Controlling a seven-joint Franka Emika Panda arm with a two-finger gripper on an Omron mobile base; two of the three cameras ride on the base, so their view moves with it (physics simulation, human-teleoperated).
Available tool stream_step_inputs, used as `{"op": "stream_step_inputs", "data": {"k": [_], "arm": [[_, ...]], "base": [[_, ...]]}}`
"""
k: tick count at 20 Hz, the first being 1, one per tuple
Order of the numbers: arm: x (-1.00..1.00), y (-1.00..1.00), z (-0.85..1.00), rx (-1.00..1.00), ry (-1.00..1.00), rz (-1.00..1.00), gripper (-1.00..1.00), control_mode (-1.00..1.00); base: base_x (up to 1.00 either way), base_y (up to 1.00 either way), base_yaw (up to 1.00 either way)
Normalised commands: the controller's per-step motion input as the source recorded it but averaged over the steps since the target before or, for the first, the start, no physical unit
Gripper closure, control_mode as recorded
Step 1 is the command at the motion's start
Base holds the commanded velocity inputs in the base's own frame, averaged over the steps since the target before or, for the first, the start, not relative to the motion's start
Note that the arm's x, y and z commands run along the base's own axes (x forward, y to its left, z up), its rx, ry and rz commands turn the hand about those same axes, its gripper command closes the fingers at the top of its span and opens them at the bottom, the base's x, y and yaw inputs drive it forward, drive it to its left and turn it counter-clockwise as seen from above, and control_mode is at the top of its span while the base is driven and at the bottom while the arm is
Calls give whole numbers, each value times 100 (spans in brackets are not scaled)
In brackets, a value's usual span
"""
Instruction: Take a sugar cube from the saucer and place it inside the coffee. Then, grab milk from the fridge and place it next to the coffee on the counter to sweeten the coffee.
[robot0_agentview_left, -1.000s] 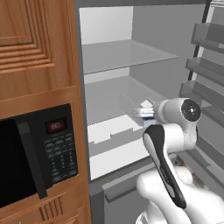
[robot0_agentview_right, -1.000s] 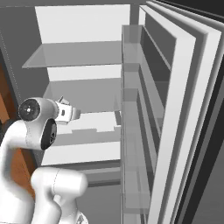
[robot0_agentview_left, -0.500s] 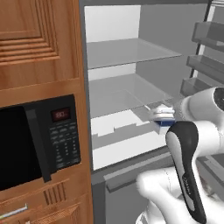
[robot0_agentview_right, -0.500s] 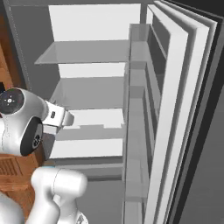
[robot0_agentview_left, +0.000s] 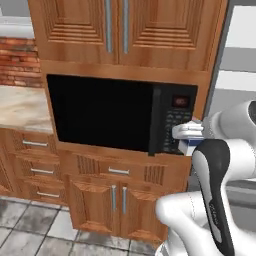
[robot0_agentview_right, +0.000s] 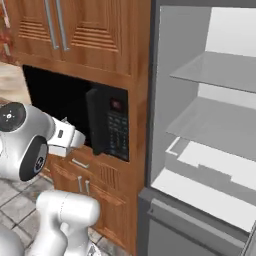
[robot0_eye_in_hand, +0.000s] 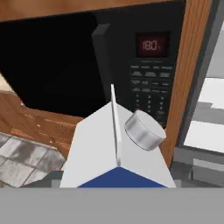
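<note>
Black microwave (robot0_agentview_left: 120, 117) built into wooden cabinets (robot0_agentview_left: 120, 30); grey tile floor (robot0_agentview_left: 30, 225).

The base is swinging away from the open fridge (robot0_agentview_right: 200, 150), bringing the black microwave (robot0_agentview_left: 120, 117) and wooden cabinets (robot0_agentview_left: 120, 30) into frame, the milk (robot0_eye_in_hand: 116, 148) travelling along in the gripper (robot0_agentview_left: 192, 140).

Milk carton (robot0_eye_in_hand: 114, 148): white gabled top, blue band below, round grey cap on one roof slope; upright, close before the hand camera, off any shelf. Blue band and white below it also visible in left base view (robot0_agentview_left: 190, 136). Fridge (robot0_agentview_right: 210, 150): pale grey, door open, grey inner shelves, lower drawer closed. Counter (robot0_agentview_left: 22, 107): beige veined marble, far left.
</note>
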Motion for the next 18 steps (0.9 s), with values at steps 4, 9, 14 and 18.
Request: {"op": "stream_step_inputs", "data": {"k": [4, 9, 14, 18], "arm": [[0, 0, 0, 0, 0, 0, 100, 100], [0, 0, 0, 0, 0, 0, 100, 100], [0, 0, 0, 0, 0, 0, 100, 100], [0, 0, 0, 0, 0, 0, 100, 100]], "base": [[-13, 54, 100], [-8, 53, 99], [3, 51, 93], [77, 27, 69]]}}
